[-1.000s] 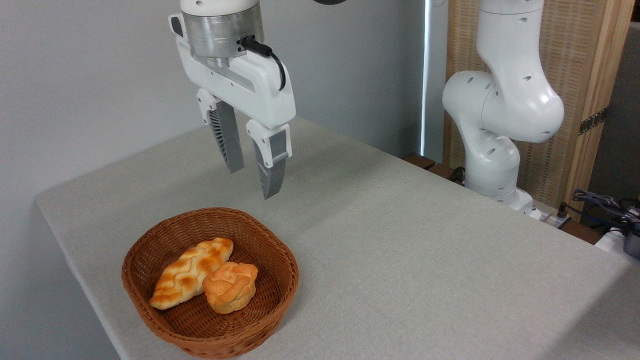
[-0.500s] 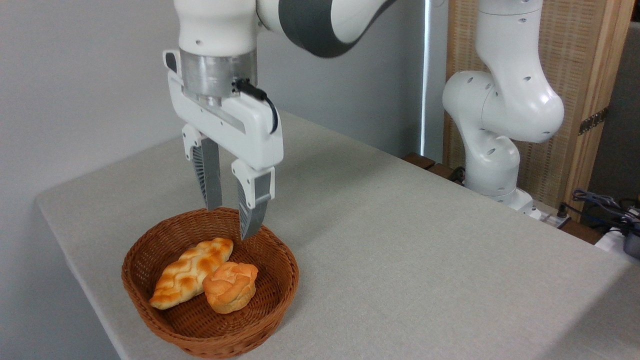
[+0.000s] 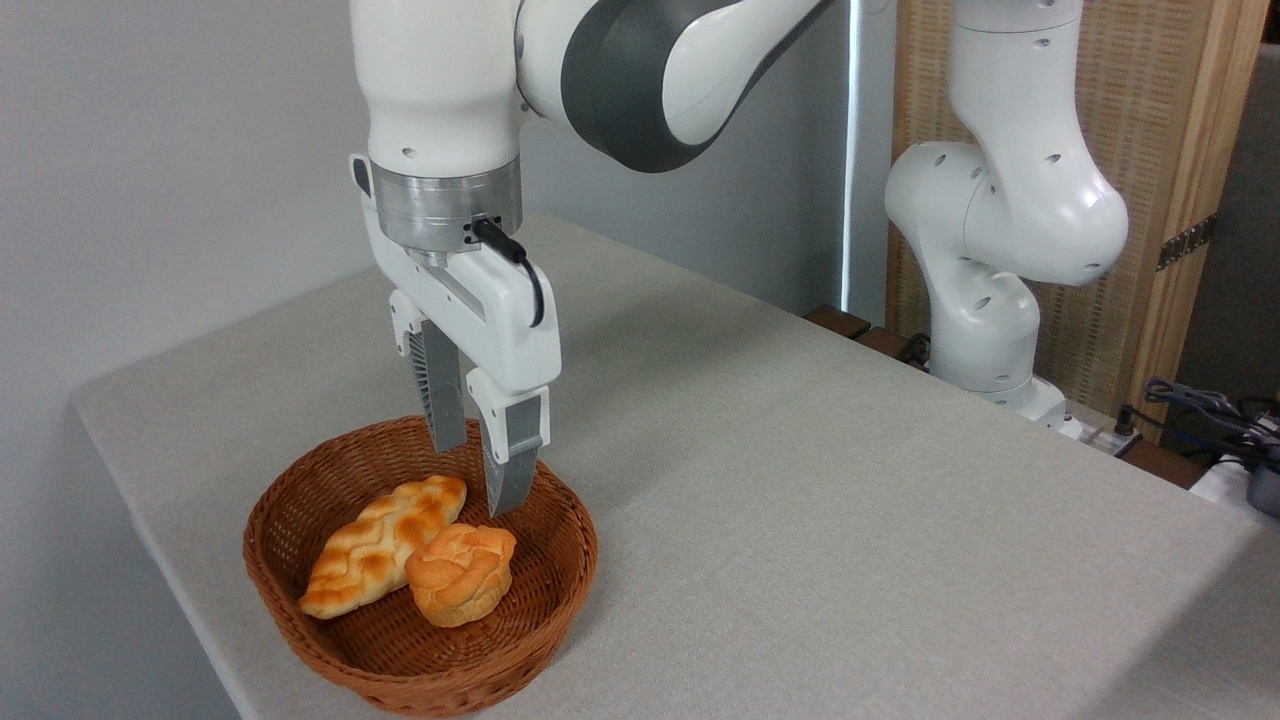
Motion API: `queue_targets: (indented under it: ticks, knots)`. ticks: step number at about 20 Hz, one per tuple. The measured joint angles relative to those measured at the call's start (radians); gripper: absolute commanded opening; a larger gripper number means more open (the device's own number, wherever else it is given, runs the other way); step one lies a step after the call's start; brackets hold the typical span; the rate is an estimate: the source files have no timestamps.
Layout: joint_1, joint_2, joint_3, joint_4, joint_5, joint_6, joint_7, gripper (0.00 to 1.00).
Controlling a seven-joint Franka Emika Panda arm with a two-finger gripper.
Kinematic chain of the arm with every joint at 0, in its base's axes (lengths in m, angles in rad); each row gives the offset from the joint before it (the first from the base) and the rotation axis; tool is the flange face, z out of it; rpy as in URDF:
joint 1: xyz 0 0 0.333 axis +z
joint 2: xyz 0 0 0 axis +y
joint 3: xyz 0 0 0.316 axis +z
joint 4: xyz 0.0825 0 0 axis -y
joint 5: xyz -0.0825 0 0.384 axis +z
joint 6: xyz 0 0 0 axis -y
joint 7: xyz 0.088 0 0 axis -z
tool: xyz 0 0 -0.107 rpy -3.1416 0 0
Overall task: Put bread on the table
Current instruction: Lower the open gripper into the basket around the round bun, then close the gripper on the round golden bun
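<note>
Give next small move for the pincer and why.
Probably shift slightly toward the camera and down, to straddle the bun. The open pincer hangs over the basket behind the bun, not touching it, with the loaf lying against the bun's left, so come down clear of the loaf.

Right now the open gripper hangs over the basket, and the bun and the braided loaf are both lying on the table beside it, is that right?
Not quite. The bun and loaf lie inside the basket, touching, not on the table. The camera view shows it. The open gripper does hang over the basket.
</note>
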Motion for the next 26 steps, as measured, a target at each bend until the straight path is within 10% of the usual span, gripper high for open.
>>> queue_targets:
  ticks: [26]
  knots:
    - [-0.006,0.084,-0.061,-0.114,0.043,0.212,0.071,1.00]
